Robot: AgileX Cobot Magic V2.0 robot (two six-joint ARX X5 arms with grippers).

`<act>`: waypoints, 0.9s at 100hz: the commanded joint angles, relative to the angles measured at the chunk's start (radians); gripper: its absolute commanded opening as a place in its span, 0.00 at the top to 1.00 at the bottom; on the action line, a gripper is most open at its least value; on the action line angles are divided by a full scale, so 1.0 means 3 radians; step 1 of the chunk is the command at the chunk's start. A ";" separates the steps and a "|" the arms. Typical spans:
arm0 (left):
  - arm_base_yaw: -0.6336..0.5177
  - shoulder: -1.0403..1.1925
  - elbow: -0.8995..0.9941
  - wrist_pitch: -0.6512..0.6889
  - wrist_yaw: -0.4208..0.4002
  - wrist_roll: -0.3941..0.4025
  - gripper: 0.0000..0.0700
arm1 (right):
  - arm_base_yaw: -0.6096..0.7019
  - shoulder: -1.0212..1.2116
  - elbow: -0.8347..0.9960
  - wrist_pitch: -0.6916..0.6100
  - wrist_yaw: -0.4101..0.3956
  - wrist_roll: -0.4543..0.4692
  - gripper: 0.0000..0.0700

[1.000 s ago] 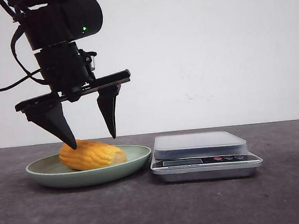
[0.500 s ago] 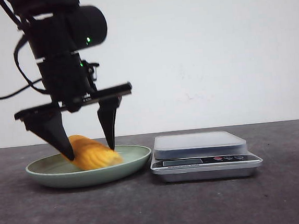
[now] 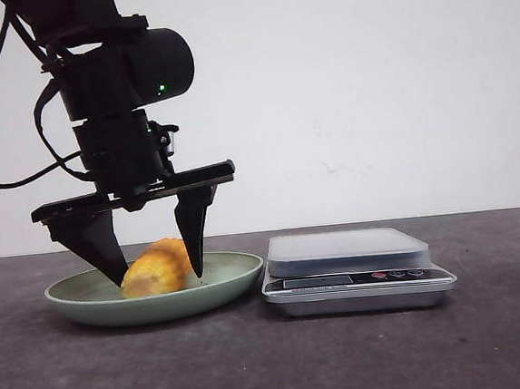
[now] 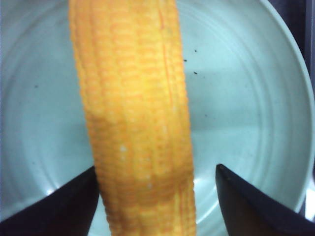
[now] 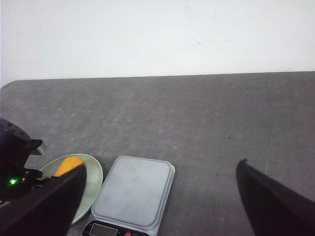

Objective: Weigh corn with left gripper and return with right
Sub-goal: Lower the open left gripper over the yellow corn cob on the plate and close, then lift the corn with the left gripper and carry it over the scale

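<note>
The scale (image 5: 130, 199) display is cut off in the right wrist view; its digits are unreadable.

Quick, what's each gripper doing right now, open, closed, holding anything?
Left gripper: open, fingers straddling the corn on the plate, not clamped.
Right gripper: open, holding nothing.

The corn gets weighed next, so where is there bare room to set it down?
The scale platform top is bare, and so is the table right of it. The plate is crowded: the corn lies there between the left gripper fingers.
</note>
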State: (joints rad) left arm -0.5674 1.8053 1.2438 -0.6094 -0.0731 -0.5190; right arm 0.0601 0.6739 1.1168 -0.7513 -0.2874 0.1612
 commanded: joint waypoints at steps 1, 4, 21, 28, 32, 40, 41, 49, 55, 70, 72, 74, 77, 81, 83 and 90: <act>-0.0029 0.0050 0.0066 0.0010 -0.0032 0.0070 0.44 | 0.0014 0.0006 0.0075 0.0034 -0.0005 -0.0032 0.12; -0.0029 0.0050 0.0066 0.0013 -0.0032 0.0099 0.48 | 0.0014 0.0006 0.0075 0.0034 -0.0004 -0.0037 0.12; -0.0029 0.0050 0.0067 0.0015 -0.0061 0.0235 0.84 | 0.0014 0.0006 0.0075 0.0033 -0.0004 -0.0039 0.12; -0.0031 0.0048 0.0072 0.0013 -0.0114 0.0289 1.00 | 0.0014 0.0006 0.0075 0.0033 -0.0004 -0.0039 0.12; -0.0031 0.0045 0.0076 0.0008 -0.0131 0.0299 1.00 | 0.0014 0.0006 0.0075 0.0033 -0.0004 -0.0039 0.12; -0.0037 0.0011 0.0078 0.0008 -0.0132 0.0299 1.00 | 0.0014 0.0008 0.0075 0.0033 -0.0004 -0.0039 0.12; -0.0038 0.0004 0.0078 0.0009 -0.0132 0.0298 1.00 | 0.0014 0.0008 0.0075 0.0033 -0.0004 -0.0038 0.12; -0.0052 -0.0097 0.0078 0.0022 -0.0145 0.0309 1.00 | 0.0014 0.0008 0.0075 0.0033 -0.0004 -0.0039 0.12; -0.0058 -0.0224 0.0079 0.0048 -0.0177 0.0338 1.00 | 0.0014 0.0008 0.0075 0.0031 -0.0004 -0.0039 0.12; -0.0120 -0.0673 0.0095 0.0075 -0.0154 0.0465 1.00 | 0.0014 0.0008 0.0075 0.0022 -0.0003 -0.0038 0.12; -0.0134 -0.0732 0.0097 0.0078 -0.0154 0.0478 1.00 | 0.0014 0.0006 0.0075 0.0023 -0.0001 -0.0038 0.12; -0.0153 -0.0795 0.0100 0.0079 -0.0154 0.0482 1.00 | 0.0014 0.0008 0.0075 0.0023 -0.0001 -0.0038 0.12; -0.0184 -0.0884 0.0108 0.0083 -0.0153 0.0481 1.00 | 0.0014 0.0008 0.0075 0.0025 -0.0003 -0.0038 0.12; -0.0231 -0.0978 0.0132 0.0086 -0.0153 0.0478 1.00 | 0.0014 0.0008 0.0075 0.0027 -0.0001 -0.0038 0.12; -0.0257 -0.1017 0.0150 0.0086 -0.0148 0.0467 1.00 | 0.0014 0.0008 0.0075 0.0029 -0.0003 -0.0038 0.12; -0.0359 -0.1097 0.0248 0.0098 -0.0069 0.0444 1.00 | 0.0014 0.0006 0.0075 0.0033 -0.0003 -0.0038 0.12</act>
State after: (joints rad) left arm -0.6456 1.4696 1.2770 -0.5949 -0.1135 -0.3946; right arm 0.0601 0.6739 1.1168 -0.7517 -0.2874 0.1604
